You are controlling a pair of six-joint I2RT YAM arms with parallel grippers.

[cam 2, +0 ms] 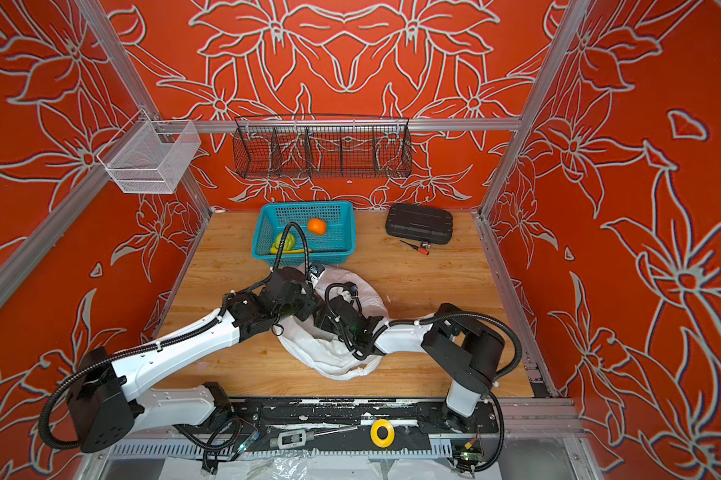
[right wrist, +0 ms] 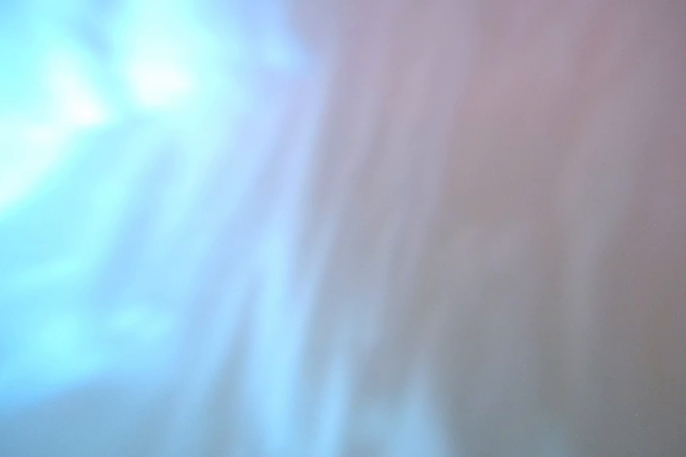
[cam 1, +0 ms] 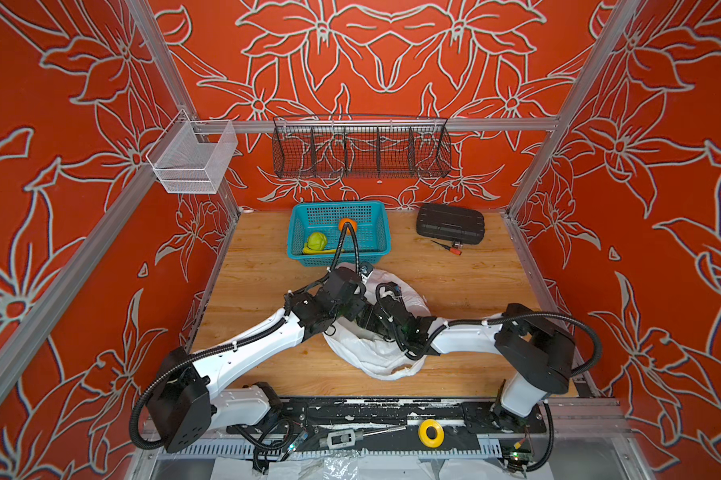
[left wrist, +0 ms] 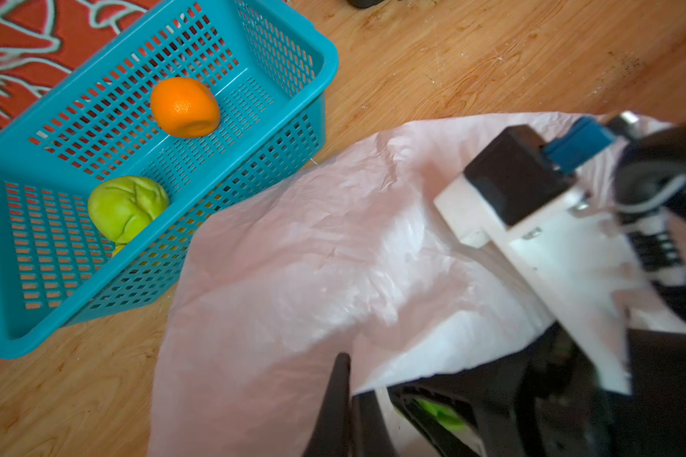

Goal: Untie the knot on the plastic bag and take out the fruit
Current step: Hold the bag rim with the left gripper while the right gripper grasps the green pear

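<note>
Plastic bag (cam 1: 375, 357) mid counter (cam 1: 454, 282) looks untied, my left claw (left wrist: 349, 376) pinched shut on its rim, right claw buried inside, opening can't tell; orange (left wrist: 185, 107) and green fruit (left wrist: 128, 207) already in far basket (left wrist: 325, 59), more probably left.

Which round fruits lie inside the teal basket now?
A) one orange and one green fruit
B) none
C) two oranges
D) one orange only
A: the left wrist view shows an orange and a green fruit inside the teal basket.
</note>
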